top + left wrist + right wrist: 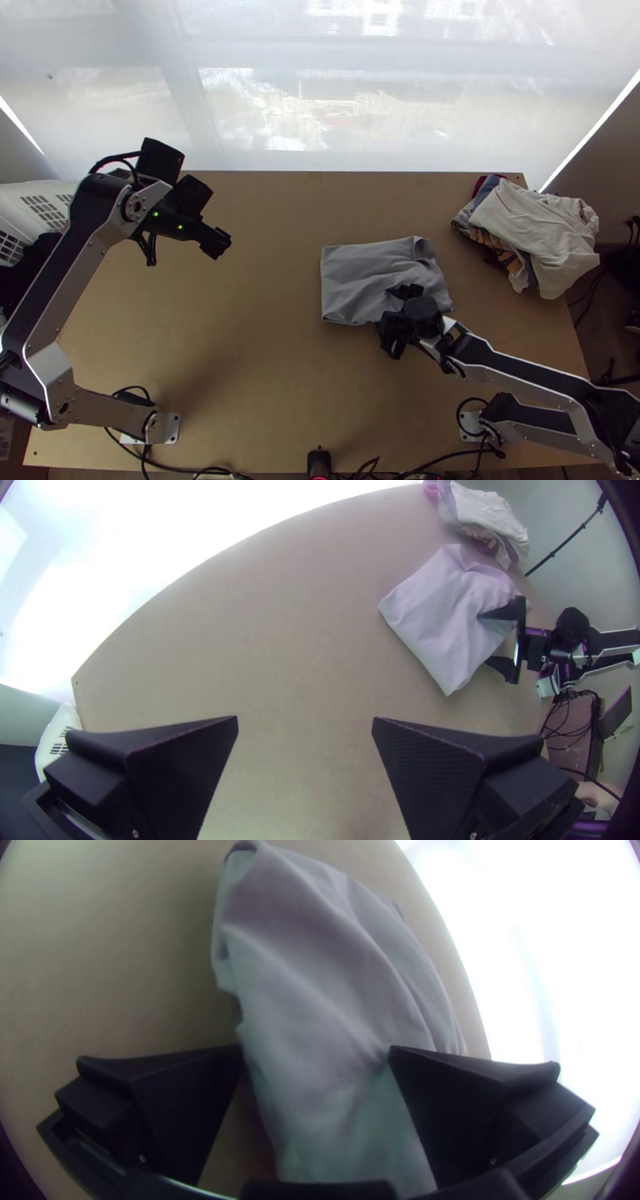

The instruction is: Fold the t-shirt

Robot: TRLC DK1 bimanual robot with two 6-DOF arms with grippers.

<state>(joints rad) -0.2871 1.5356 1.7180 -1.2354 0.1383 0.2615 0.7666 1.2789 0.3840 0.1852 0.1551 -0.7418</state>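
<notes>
The grey t-shirt (368, 276) lies folded into a compact, roughly four-sided bundle right of the table's middle, its right part rumpled. My right gripper (397, 318) is at the shirt's near right edge. In the right wrist view the right gripper (315, 1048) stands open, with the shirt (313, 987) between its fingers, one finger pressing on the cloth and the other by its edge. My left gripper (218, 242) hangs above the left of the table, well away from the shirt. In the left wrist view the left gripper (305, 720) is open with nothing between its fingers.
A pile of clothes (536, 232), cream cloth on top, lies at the table's far right corner. A white basket (40, 210) stands beyond the left edge. Bare table (264, 336) lies between the left arm and the shirt. Cables (448, 456) run along the near edge.
</notes>
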